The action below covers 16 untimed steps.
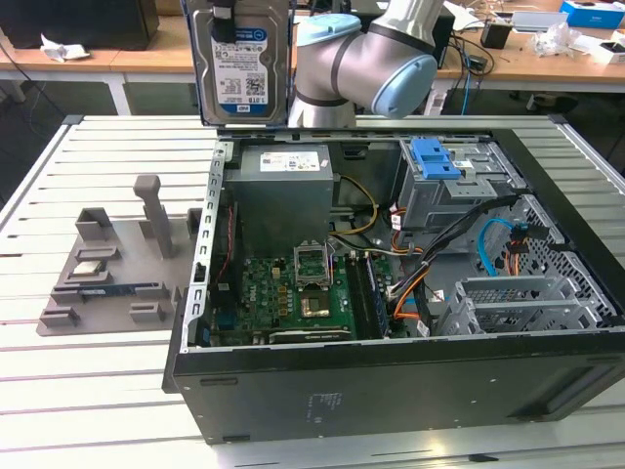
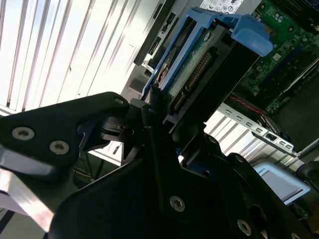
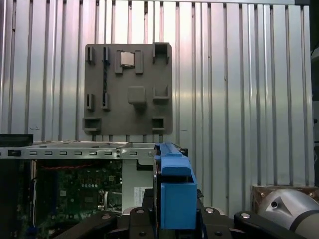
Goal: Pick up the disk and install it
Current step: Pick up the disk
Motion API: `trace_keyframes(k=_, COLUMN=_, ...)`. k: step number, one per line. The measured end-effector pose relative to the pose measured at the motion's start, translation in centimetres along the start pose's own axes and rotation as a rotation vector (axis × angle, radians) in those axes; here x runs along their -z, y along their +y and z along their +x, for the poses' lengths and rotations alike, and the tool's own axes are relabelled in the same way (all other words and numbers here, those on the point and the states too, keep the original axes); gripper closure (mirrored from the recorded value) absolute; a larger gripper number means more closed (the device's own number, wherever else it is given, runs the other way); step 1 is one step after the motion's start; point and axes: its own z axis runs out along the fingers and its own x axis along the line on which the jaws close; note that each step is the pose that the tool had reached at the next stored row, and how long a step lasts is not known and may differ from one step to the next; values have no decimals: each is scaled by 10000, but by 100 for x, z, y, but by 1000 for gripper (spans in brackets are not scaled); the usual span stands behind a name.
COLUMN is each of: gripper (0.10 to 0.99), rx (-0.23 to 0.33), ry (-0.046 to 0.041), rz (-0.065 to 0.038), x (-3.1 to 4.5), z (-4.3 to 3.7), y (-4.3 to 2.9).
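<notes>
The gripper (image 1: pixel 227 20) is closed on the disk (image 1: pixel 240 68) and holds it up in the air. The disk stands upright, with its label facing the exterior view. It hangs above the back edge of the case (image 1: pixel 391 391), over the corner on the exterior view's left. It does not touch the case.

In the second wrist view the black fingers (image 2: pixel 144 112) press on the end of the disk (image 2: pixel 199 64), on its blue frame. In the first wrist view the blue frame (image 3: pixel 174 189) sticks out between the black gripper parts.

The arm (image 1: pixel 376 59) bends behind the case, beside the disk on the exterior view's right.

The case lies open on the table (image 1: pixel 98 391). Inside it, a grey box (image 1: pixel 283 195) sits at the back edge, just below the disk. A green board (image 1: pixel 293 293) lies in front of the grey box. A small blue bracket (image 1: pixel 435 158) sits on the metal cage near the back corner on the exterior view's right. Orange and black wires run between the board and the cage.

A grey tray (image 1: pixel 107 283) lies on the table beside the case, near the table's edge on the exterior view's left. In the first wrist view the tray (image 3: pixel 128 89) lies flat on the table's ribs.
</notes>
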Motion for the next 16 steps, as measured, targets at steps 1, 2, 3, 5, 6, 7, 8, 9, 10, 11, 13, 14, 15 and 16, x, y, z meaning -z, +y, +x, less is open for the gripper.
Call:
trace_keyframes(k=1, gripper=718, rx=0, ry=1, rz=-1, x=-4, z=14, y=0)
trace_keyframes(k=2, gripper=718, rx=1, ry=0, rz=-1, x=-7, z=37, y=-1)
trace_keyframes(k=3, gripper=718, rx=0, ry=0, rz=-1, x=-8, z=71, y=0)
trace_keyframes(k=5, gripper=718, rx=1, ry=1, rz=0, x=-9, z=170, y=0)
trace_keyframes(k=6, gripper=718, rx=2, ry=1, rz=0, x=-9, z=199, y=0)
trace_keyframes(k=7, gripper=718, rx=0, ry=2, rz=0, x=-10, z=248, y=1)
trace_keyframes(k=8, gripper=718, rx=0, ry=2, rz=0, x=-10, z=273, y=1)
trace_keyframes(k=9, gripper=718, rx=0, ry=2, rz=0, x=-10, z=294, y=1)
trace_keyframes(k=10, gripper=718, rx=2, ry=1, rz=0, x=-11, z=324, y=1)
trace_keyframes(k=11, gripper=718, rx=2, ry=2, rz=-1, x=-12, z=342, y=1)
trace_keyframes(k=13, gripper=718, rx=0, ry=0, rz=0, x=-15, z=383, y=1)
trace_keyframes(k=14, gripper=718, rx=1, ry=2, rz=-1, x=-16, z=398, y=1)
trace_keyframes(k=15, gripper=718, rx=0, ry=2, rz=-1, x=-17, z=410, y=1)
trace_keyframes(k=16, gripper=718, rx=0, ry=1, rz=0, x=-21, z=436, y=1)
